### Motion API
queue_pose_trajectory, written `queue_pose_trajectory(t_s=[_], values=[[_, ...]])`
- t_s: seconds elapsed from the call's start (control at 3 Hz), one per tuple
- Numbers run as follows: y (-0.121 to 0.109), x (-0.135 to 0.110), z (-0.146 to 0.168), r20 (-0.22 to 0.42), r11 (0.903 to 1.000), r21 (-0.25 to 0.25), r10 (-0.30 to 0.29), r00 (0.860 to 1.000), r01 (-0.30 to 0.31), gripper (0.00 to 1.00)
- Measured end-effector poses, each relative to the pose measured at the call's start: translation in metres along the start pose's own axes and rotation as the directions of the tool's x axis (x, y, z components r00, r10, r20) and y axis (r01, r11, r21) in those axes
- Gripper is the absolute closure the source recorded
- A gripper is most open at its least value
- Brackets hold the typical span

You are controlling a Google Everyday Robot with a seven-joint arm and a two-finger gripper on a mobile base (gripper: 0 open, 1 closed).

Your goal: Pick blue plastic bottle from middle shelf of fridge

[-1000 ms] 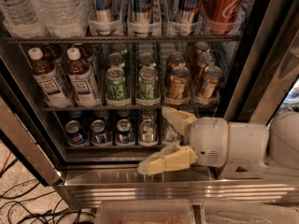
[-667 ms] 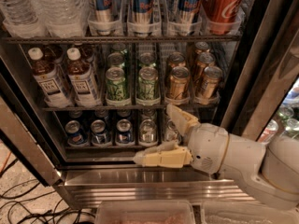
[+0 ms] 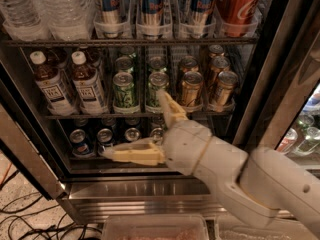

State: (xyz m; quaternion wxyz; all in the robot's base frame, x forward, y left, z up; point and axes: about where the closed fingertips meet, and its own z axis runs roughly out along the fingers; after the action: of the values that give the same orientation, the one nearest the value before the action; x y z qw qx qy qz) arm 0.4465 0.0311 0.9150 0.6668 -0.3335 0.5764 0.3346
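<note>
The single camera sat close before the open fridge point(image 3: 150, 191), above and behind the arm, facing into the dark interior and tilted downward. The middle shelf point(image 3: 105, 116) crossed the frame's centre, with the rack above cut off at 12 o'clock and the steel sill at 6 o'clock. The arm stretched inward from 4 o'clock, and the gripper point(image 3: 134, 124), its fingers spread wide, sat just below centre.

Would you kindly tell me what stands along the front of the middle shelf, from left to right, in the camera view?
first tea bottle → second tea bottle → first green can → second green can → first gold can → second gold can. The gripper, open, is in front, mostly below the green cans.
</note>
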Motion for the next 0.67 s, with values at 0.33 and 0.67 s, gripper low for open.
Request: queue_pose_trajectory(t_s=[0.33, 0.67], values=[[0.015, -0.010, 0.038, -0.061, 0.9835, 0.029, -0.177, 0.982, 0.179, 0.00], [0.007, 0.005, 0.058, -0.125, 0.9765, 0.054, -0.201, 0.972, 0.209, 0.00]])
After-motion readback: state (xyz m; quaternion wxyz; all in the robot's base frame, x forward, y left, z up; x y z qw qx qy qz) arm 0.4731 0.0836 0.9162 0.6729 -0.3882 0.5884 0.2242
